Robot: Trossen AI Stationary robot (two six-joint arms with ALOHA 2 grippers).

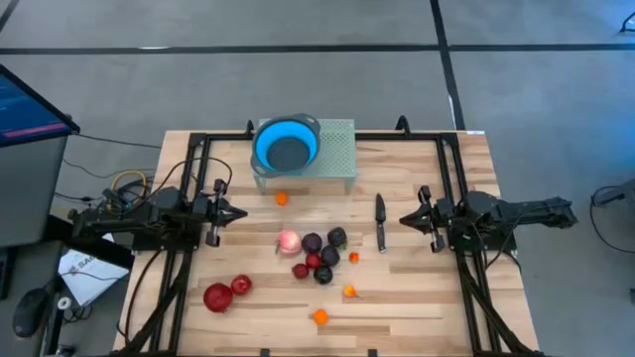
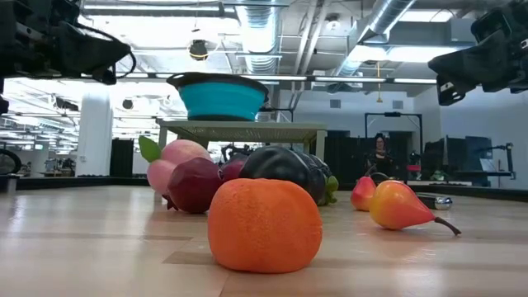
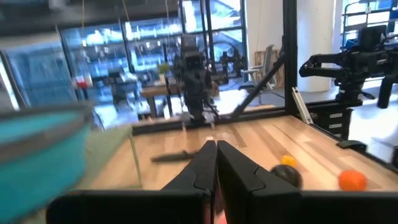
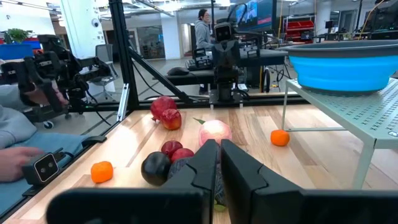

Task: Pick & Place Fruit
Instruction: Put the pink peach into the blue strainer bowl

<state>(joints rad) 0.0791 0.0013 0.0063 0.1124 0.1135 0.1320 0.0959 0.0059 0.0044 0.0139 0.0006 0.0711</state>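
The fruit lies loose on the wooden table. A pale pink one [image 1: 289, 241] and several dark purple ones [image 1: 324, 248] cluster at the middle. Two red apples [image 1: 226, 293] sit near the front left. Tiny orange ones lie apart, one by the stand [image 1: 282, 198] and one near the front edge [image 1: 319, 316]. My left gripper [image 1: 241, 211] is shut and hovers at the table's left, pointing level toward the middle. My right gripper [image 1: 404, 218] is shut at the right and faces it. Neither touches anything. The right wrist view shows the pink fruit [image 4: 215, 132] ahead of the shut fingers.
A blue bowl [image 1: 286, 146] sits on a green perforated stand [image 1: 335, 149] at the far middle. A black-handled knife [image 1: 380, 220] lies right of the fruit. Black frame rails [image 1: 451, 178] run along both sides. A person's hand [image 4: 12, 158] shows beyond the table's front edge.
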